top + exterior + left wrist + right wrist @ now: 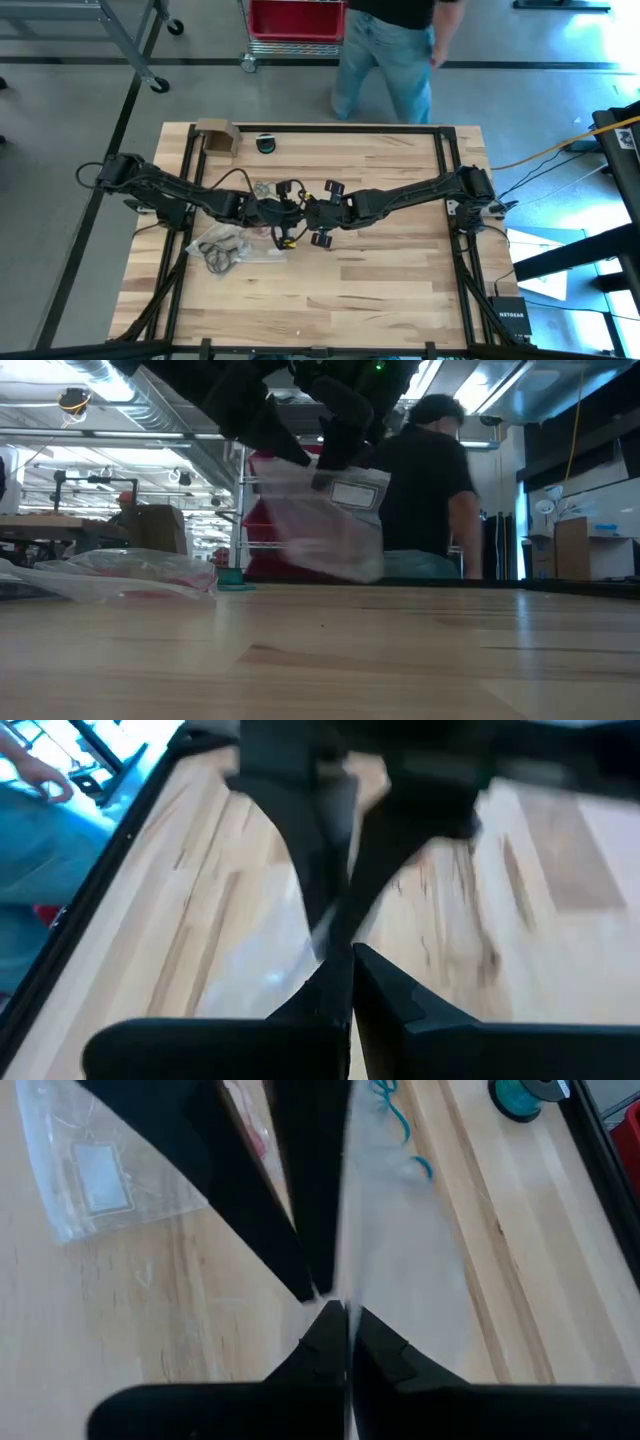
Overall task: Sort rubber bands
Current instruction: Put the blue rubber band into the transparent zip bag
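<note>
Both grippers hold one clear bag up over the middle of the table.

From largest to smallest: the table (400, 270); the raised bag (330, 525), pinched shut between the left gripper (288, 212) and the right gripper (318, 214); black rubber bands (222, 252) in another bag at 8 o'clock from the grippers. I judge they should pull the mouth apart slowly and evenly, so nothing spills.

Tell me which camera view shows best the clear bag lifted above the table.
The low view: the clear bag hangs whole above the table. The high view hides it under the arms; both wrist views show only a film at the pincer tips.
</note>
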`<state>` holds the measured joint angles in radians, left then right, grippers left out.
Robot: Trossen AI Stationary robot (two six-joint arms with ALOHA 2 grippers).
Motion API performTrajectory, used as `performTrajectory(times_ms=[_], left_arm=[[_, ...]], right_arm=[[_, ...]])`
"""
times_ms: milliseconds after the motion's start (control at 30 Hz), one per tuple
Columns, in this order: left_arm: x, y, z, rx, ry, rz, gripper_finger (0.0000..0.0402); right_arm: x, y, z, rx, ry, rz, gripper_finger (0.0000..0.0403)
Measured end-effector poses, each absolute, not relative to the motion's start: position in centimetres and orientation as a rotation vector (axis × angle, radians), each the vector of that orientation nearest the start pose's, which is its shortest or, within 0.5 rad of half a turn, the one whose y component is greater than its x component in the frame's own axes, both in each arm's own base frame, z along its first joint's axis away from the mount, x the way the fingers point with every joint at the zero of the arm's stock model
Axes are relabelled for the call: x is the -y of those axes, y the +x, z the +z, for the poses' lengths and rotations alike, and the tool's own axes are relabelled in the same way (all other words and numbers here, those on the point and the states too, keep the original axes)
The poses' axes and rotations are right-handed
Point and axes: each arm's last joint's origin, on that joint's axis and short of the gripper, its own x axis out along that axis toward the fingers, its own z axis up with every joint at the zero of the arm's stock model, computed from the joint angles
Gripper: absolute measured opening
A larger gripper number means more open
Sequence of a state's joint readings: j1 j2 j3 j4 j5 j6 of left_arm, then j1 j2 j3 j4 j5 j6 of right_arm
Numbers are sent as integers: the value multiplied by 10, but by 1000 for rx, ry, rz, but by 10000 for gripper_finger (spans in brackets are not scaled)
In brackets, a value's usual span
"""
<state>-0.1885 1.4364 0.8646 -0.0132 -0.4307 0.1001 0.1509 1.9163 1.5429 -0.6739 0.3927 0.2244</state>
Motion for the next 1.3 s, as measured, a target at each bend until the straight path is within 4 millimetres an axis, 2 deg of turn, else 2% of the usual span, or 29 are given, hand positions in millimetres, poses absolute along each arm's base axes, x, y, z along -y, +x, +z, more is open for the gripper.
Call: performTrajectory(times_ms=[333,700,1033,1300], left_arm=[[43,299,235,-535,241,222,1],[45,296,219,-614,299,195,1],[39,301,218,-580,234,292,1],[43,308,199,-638,182,251,1]], right_arm=[[-50,404,237,-976,-70,-329,0],[-51,408,239,-928,-56,-327,0],[-51,409,240,-916,-39,-308,0],[-49,410,241,-887,-81,-387,0]])
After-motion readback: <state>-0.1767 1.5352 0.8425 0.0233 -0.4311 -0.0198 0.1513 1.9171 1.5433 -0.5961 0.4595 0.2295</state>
